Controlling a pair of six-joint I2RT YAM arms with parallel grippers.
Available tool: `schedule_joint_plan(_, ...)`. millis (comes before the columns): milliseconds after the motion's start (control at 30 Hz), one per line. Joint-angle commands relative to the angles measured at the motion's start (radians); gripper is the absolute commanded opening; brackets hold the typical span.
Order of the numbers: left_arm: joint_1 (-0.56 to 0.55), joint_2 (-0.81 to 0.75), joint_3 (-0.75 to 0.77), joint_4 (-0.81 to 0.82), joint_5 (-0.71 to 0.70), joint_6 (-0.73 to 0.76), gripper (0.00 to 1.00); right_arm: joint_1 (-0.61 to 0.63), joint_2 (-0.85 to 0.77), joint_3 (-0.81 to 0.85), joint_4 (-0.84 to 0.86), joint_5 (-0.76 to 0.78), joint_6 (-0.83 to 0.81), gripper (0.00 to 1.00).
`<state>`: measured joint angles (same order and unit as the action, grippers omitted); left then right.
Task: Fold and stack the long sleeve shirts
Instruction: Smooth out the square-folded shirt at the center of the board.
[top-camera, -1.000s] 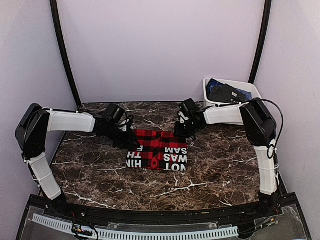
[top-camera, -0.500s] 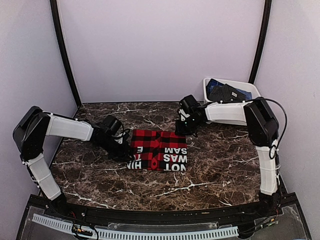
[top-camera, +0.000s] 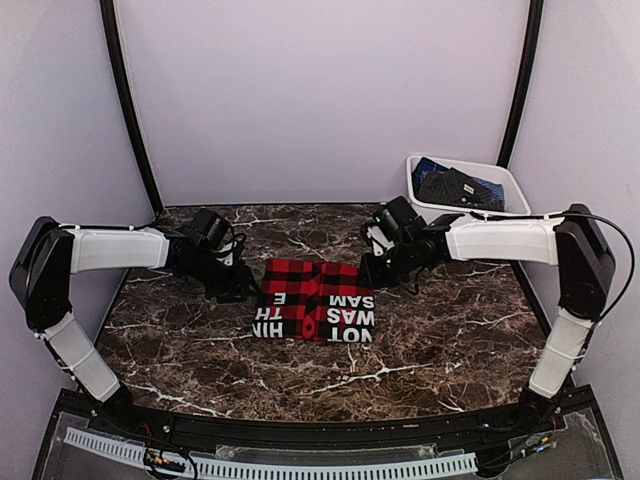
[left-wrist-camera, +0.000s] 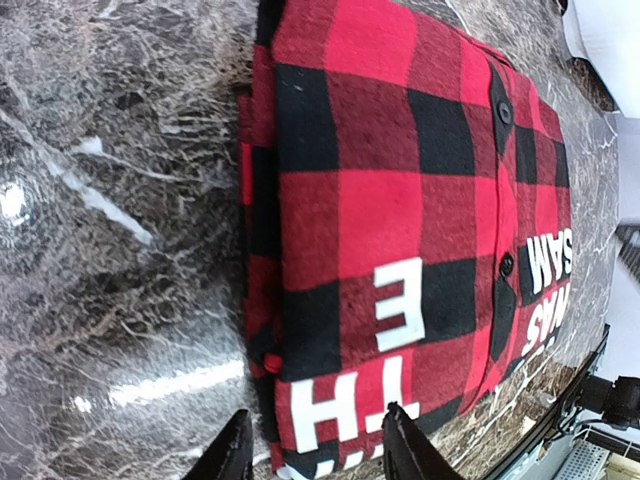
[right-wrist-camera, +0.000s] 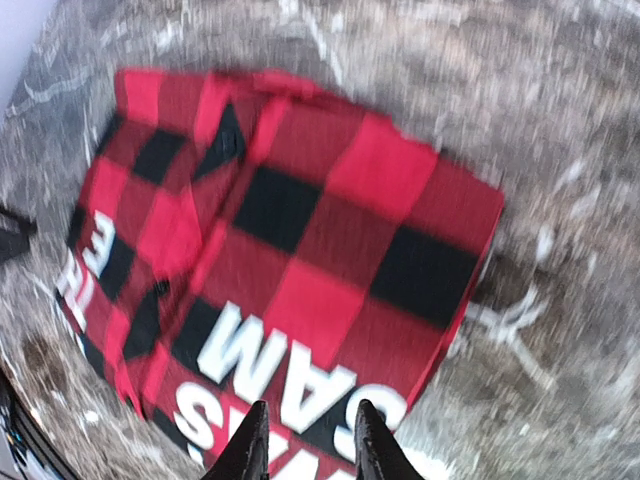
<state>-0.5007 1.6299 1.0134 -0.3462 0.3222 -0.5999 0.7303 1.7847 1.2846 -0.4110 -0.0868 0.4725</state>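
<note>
Flannel in red-and-black check, the long sleeve shirt lies folded into a flat rectangle in the middle of the marble table. Its long axis runs left to right across the top view, a little tilted. Its white printed letters sit along the near edge and read upside down from that camera. The button placket crosses the short way, from far edge to near.

The left gripper sits just left of the shirt and apart from it. In its wrist view the 2 fingers are spread with nothing between them. The right gripper hangs over the shirt's far right corner. Its wrist view is blurred, but the fingers stand slightly parted and empty above the print.

Compared with 1 second ago, the left gripper has pulled back leftward off the far left corner. The right arm has stretched out higher, and its gripper has shifted a little nearer. The shirt has not moved.

A white tub holding dark cloth stands at the far right.
</note>
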Motion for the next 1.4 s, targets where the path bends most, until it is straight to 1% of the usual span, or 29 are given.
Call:
schedule_joint_plan(0,0.018,0.040,0.028,0.001,0.025,0.024,0.43,0.048,-0.063,-0.135,0.060,-0.033,0.055,0.27)
schedule_joint_plan(167,0.023,0.091,0.050,0.013,0.044,0.038,0.43,0.078,-0.067,-0.232,0.131,-0.063,0.101,0.25)
schedule_joint_plan(267,0.024,0.120,0.058,0.018,0.042,0.042,0.44,0.094,-0.049,-0.270,0.148,-0.066,0.117,0.22)
schedule_joint_plan(433,0.026,0.150,0.061,0.018,0.034,0.048,0.44,0.116,-0.050,-0.338,0.166,-0.063,0.142,0.22)
schedule_joint_plan(833,0.026,0.220,0.074,0.020,0.041,0.067,0.45,0.117,-0.091,-0.322,0.130,-0.017,0.150,0.22)
schedule_joint_plan(933,0.024,0.240,0.074,0.020,0.043,0.066,0.44,0.116,-0.119,-0.306,0.118,0.006,0.154,0.23)
schedule_joint_plan(1133,0.012,0.285,0.078,0.019,0.039,0.047,0.39,0.113,-0.197,-0.287,0.113,0.081,0.167,0.26)
schedule_joint_plan(1267,0.001,0.313,0.076,0.021,0.044,0.035,0.34,0.093,-0.215,-0.295,0.142,0.116,0.174,0.27)
schedule_joint_plan(1333,-0.001,0.320,0.076,0.029,0.057,0.029,0.29,0.080,-0.203,-0.294,0.154,0.117,0.176,0.27)
schedule_joint_plan(1367,-0.001,0.322,0.076,0.037,0.064,0.026,0.24,0.075,-0.196,-0.293,0.161,0.117,0.175,0.27)
